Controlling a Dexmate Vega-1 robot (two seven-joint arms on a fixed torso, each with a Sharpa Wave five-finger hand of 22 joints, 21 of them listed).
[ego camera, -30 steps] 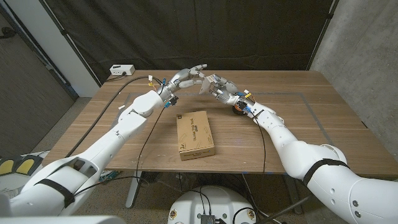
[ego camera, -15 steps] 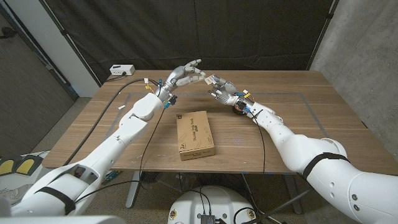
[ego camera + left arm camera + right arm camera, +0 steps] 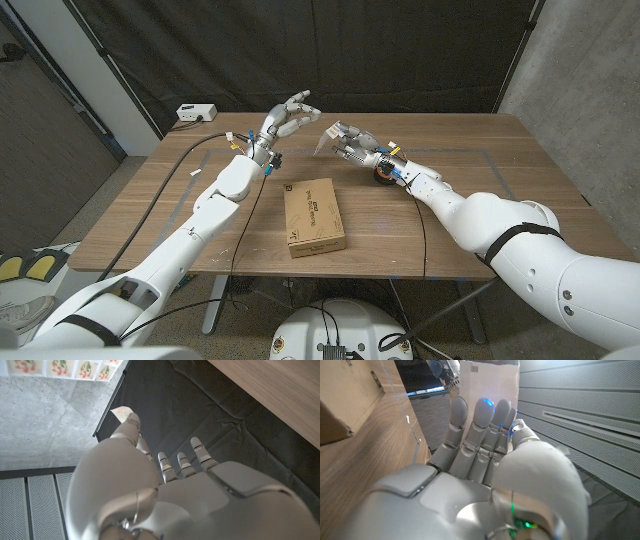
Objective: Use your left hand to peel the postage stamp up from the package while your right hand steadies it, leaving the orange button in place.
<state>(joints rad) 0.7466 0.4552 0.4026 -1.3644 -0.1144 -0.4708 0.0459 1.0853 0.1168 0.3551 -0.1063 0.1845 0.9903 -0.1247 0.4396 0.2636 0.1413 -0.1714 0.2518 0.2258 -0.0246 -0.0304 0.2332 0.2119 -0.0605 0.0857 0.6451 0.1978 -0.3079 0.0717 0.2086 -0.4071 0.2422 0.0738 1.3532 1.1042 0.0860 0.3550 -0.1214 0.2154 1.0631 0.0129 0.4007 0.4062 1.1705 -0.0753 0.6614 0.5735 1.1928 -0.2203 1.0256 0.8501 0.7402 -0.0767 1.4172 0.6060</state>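
The package (image 3: 326,140), a flat white piece, is held by the right hand (image 3: 352,146) above the far side of the desk (image 3: 500,200), beyond the cardboard box (image 3: 313,216). The left hand (image 3: 283,118) hangs raised beside it, apart, fingers spread, holding a stamp.

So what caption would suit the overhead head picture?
Right hand holds a white package aloft; left hand is open beside it.

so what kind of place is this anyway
Probably a lab or test room, not a home: bare concrete wall, black curtain hung behind the wooden table, and loose cables running across it to the robot arms.
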